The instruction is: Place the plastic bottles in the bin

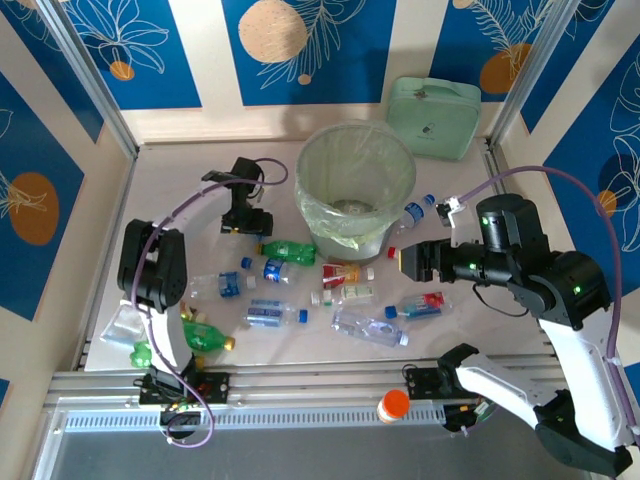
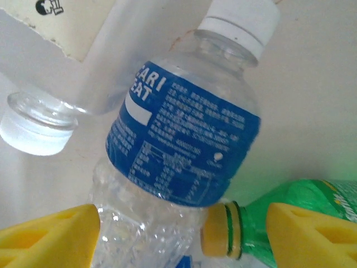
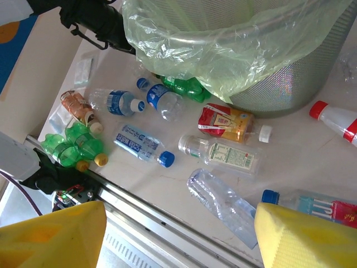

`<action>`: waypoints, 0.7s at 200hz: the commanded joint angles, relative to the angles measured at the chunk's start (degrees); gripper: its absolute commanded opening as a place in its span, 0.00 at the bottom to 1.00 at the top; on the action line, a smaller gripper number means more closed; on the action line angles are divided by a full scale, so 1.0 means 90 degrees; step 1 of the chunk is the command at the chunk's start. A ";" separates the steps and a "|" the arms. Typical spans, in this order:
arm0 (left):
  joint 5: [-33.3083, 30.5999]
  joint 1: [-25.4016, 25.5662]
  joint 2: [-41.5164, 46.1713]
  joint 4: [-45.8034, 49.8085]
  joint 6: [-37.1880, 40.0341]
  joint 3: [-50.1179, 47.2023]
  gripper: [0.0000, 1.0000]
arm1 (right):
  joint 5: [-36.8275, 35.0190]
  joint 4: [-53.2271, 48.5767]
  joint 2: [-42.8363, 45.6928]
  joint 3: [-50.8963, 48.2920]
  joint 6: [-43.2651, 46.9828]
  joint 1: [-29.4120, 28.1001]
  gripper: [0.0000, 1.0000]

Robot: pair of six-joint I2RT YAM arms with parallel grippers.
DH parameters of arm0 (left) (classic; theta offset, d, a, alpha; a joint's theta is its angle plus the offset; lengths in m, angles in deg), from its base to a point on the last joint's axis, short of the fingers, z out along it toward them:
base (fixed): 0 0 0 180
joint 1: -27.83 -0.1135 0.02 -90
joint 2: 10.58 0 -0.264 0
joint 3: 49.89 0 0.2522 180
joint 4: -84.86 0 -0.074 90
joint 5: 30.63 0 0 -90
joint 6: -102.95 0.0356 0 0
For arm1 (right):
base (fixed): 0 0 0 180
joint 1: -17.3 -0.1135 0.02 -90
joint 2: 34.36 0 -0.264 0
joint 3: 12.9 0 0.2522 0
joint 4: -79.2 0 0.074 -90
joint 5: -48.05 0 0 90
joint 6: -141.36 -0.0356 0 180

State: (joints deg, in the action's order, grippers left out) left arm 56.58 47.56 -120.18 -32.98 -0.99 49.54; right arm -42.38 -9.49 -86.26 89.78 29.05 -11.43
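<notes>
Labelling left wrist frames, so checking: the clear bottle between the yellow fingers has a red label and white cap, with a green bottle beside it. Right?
No: the left wrist view shows the clear bottle has a blue label, not red. The white cap, yellow fingers and neighbouring green bottle are as stated.

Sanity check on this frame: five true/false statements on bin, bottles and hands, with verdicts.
1. The bin stands upright with a pale green liner. True.
2. The left hand is open, aimed at a blue-labelled bottle. True.
3. The right hand grips a bottle. False: it is open and empty.
4. The mint-green case lies among the bottles. False: it sits behind the bin.
5. A green bottle with a yellow cap lies beside the blue-labelled bottle. True.
</notes>
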 commanded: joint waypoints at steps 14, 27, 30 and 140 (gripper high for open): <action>-0.0272 -0.0026 -0.0310 0.0061 0.0329 0.0271 0.76 | 0.0080 -0.0190 0.0034 0.0039 0.0159 0.0028 0.71; -0.0231 -0.0031 -0.0388 0.0045 0.0328 0.0258 0.74 | 0.0078 -0.0163 0.0031 -0.0010 0.0173 0.0028 0.71; -0.0212 -0.0025 -0.0397 0.0037 0.0328 0.0250 0.74 | 0.0072 -0.0160 0.0034 -0.0013 0.0166 0.0028 0.71; -0.0038 0.0006 -0.0765 -0.0169 0.0492 0.0283 0.75 | 0.0177 0.0063 -0.0140 -0.0176 0.0110 0.0053 0.71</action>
State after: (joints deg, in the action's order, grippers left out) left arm 55.08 47.56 -124.99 -34.46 1.96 50.83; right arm -42.31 -9.56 -87.13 88.69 29.51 -11.27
